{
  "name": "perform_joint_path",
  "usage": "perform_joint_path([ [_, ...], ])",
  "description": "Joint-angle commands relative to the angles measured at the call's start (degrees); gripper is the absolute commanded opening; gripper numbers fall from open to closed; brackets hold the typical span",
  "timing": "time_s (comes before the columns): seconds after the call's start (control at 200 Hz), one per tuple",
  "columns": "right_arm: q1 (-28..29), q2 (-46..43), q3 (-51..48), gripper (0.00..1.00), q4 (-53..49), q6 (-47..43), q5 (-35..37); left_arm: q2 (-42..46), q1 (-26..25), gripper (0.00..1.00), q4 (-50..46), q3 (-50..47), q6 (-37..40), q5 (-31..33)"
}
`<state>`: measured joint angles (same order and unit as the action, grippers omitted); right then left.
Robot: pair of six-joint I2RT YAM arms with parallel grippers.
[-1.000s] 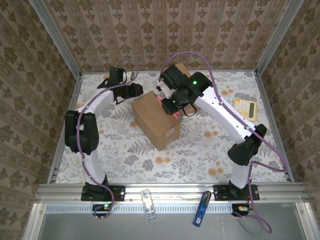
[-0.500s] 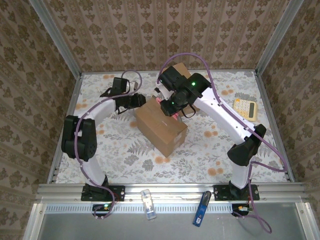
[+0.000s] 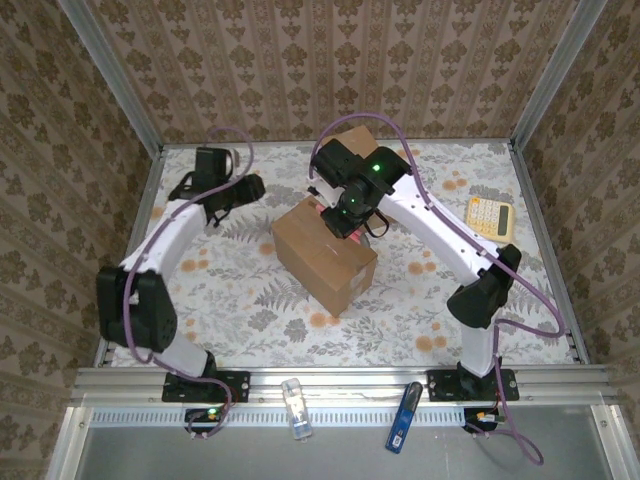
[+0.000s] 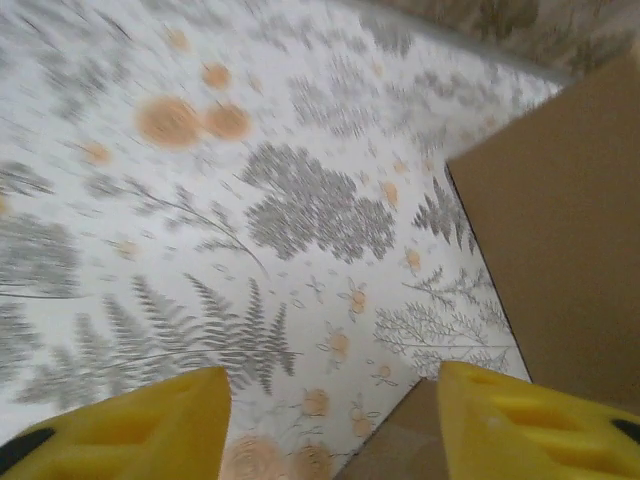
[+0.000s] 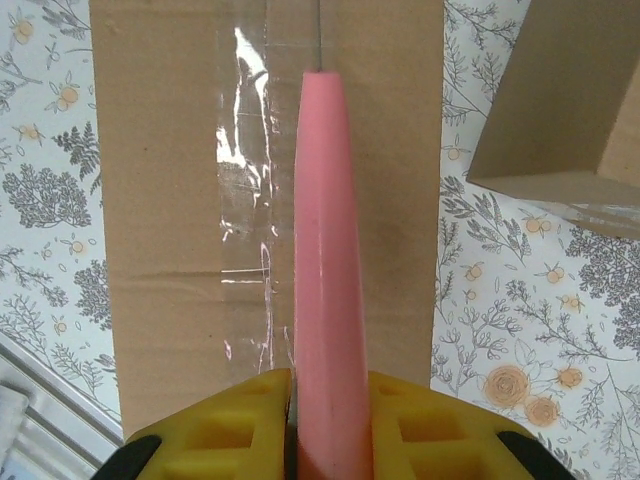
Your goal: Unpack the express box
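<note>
Right gripper [image 5: 330,420] is clamped hard on a pink tool [image 5: 327,250]. The yellow fingers [image 5: 215,425] press it from both sides with no gap. The tool is long, flat and blade-like, pointing away from the wrist along the top of the box [image 5: 170,200]. It lines up with the clear tape [image 5: 250,180] running down the centre seam. Can't tell if the tip touches the tape. In the top view the right gripper [image 3: 340,213] sits over the far end of the box [image 3: 325,260].

Left gripper [image 4: 330,430] is open, fingers well apart, nothing between them, touching nothing. It looks down on the floral table [image 4: 250,200], with a brown cardboard face [image 4: 560,250] at the right of its view. In the top view the left gripper [image 3: 237,190] is left of the box, apart from it.

The box is plain brown cardboard with flaps shut and glossy, wrinkled tape. It sits mid-table, turned at an angle to the table edges. A second box [image 3: 355,140] stands just beyond it, partly behind the right arm. A calculator [image 3: 490,215] lies at the right, well apart.
</note>
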<state>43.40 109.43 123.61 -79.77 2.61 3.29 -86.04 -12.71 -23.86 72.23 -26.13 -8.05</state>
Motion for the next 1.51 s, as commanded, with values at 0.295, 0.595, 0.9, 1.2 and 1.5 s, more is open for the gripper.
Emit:
perform_joint_path([
  [0.295, 0.8, 7.3, 9.5, 0.0, -3.3, -2.3, 0.1, 19.5, -7.8, 0.73, 1.5, -16.7, -14.2, -9.0],
  [0.595, 1.7, 11.0, 14.8, 0.0, -5.4, -2.3, 2.6, 16.5, -9.3, 0.76, 8.7, -20.2, -20.8, -10.4],
  [0.9, 1.9, 11.9, 14.8, 0.0, -5.1, -2.3, 2.9, 16.7, -10.6, 0.78, 12.3, -23.3, -25.3, -13.0],
  [1.2, 2.0, 11.9, 14.8, 0.0, -5.0, -2.8, 3.6, 18.7, -13.0, 0.81, 15.3, -27.6, -30.7, -13.4],
  [1.5, 2.1, 11.9, 14.4, 0.0, -4.6, -3.0, 3.2, 18.0, -15.9, 0.82, 21.6, -31.6, -34.5, -13.3],
])
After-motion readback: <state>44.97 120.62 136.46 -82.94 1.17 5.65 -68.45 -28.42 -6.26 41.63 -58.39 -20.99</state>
